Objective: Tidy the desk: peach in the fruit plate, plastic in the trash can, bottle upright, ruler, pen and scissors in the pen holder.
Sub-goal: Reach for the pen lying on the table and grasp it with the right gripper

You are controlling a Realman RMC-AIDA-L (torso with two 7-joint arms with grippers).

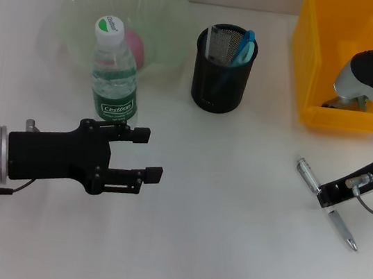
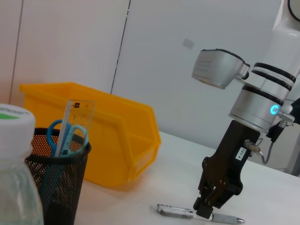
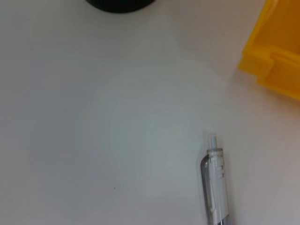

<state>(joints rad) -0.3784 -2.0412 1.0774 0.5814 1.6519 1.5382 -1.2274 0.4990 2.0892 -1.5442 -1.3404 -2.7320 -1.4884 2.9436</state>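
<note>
The pen (image 1: pixel 333 216) lies flat on the white desk at the right; it also shows in the left wrist view (image 2: pixel 180 212) and the right wrist view (image 3: pixel 215 187). My right gripper (image 1: pixel 323 195) is lowered onto the pen's middle, as the left wrist view (image 2: pixel 206 212) shows. My left gripper (image 1: pixel 152 154) is open and empty, just in front of the upright water bottle (image 1: pixel 115 76). The pink peach (image 1: pixel 137 46) lies in the green fruit plate (image 1: pixel 170 11). The ruler (image 1: pixel 222 43) and blue scissors (image 1: pixel 244 46) stand in the black mesh pen holder (image 1: pixel 221 81). Plastic is in view.
The yellow bin (image 1: pixel 324 62) stands at the back right, close behind my right arm. The pen holder (image 2: pixel 56 183) and the bin (image 2: pixel 108 136) stand side by side. Bare desk lies between the two grippers.
</note>
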